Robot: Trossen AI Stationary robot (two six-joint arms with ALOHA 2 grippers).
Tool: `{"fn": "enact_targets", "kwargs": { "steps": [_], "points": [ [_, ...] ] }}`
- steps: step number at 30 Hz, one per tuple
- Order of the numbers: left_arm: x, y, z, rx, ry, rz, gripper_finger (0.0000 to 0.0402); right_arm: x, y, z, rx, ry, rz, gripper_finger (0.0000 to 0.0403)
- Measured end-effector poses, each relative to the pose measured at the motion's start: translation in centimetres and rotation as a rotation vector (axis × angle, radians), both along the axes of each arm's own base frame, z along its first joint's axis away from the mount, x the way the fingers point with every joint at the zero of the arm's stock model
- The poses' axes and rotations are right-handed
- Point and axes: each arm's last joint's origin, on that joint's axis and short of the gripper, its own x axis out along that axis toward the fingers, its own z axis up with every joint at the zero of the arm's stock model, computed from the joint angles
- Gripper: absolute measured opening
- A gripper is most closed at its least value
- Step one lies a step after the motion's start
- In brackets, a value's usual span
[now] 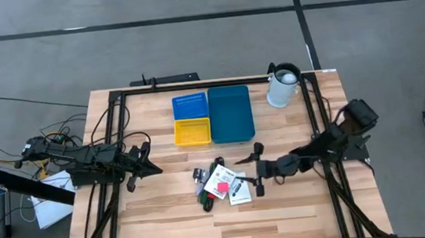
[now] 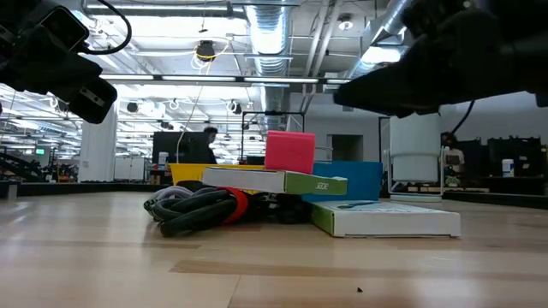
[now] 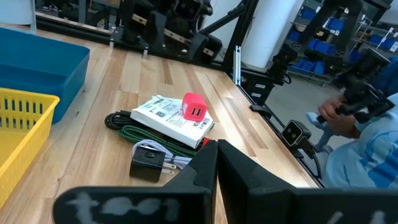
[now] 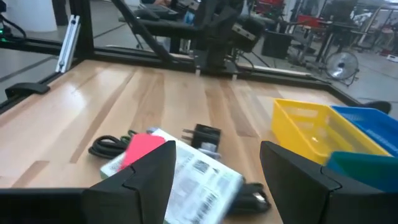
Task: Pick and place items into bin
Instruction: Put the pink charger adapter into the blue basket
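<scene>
Items sit in one loose heap [image 1: 220, 184] on the table [image 1: 168, 223], near the middle and just in front of the bins, so nothing has gone in yet by the look of it. Heap makeup: red-pink block [image 3: 194, 107] resting on top of a white printed box [image 3: 171, 116], a second white packet [image 2: 385, 218] lying flat beside it, green braided cable [image 3: 158, 140] and dark cords tucked under and around, and a small black adapter [image 3: 147, 167] at the edge.

Right claw [image 1: 258, 169] hangs just beside the heap on its right side, fingers spread wide and holding nothing (its wrist view looks straight over the pile between both fingers [image 4: 144, 177]). That reads as lining up for a first pick, probably the block or the top box since they sit highest and clear of the cords.

Left claw [image 1: 153, 167] is parked well apart to the left, pinched closed and empty, out of the way.

Bins cluster behind the heap: yellow bin [image 1: 192, 132], small blue bin [image 1: 190, 105], large blue bin [image 1: 231, 114], all touching. White jug [image 1: 282, 87] stands in the far right corner, clear of the work.

Tangle risk: cords may drag along with whatever gets lifted.
</scene>
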Motion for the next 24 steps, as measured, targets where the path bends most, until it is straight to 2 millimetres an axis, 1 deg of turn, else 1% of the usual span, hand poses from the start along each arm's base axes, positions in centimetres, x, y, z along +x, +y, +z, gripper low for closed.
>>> {"fn": "enact_targets", "kwargs": {
  "steps": [5,13,17,21,24],
  "points": [
    [0.0,0.0,0.0,0.0,0.0,0.0,0.0,1.7,1.9,-0.2,-0.005,0.01,0.034,0.0231],
    [0.0,0.0,0.0,0.0,0.0,0.0,0.0,2.6,4.8,1.4,0.012,0.008,0.096,0.0231],
    [0.0,0.0,0.0,0.0,0.0,0.0,0.0,3.1,5.5,1.6,0.017,0.062,0.078,0.0231],
    [0.0,0.0,0.0,0.0,0.0,0.0,0.0,3.8,5.6,1.6,0.027,0.144,0.028,0.0231],
    [0.0,0.0,0.0,0.0,0.0,0.0,0.0,4.3,5.8,2.0,0.021,0.169,0.02,0.0231]
  ]
}}
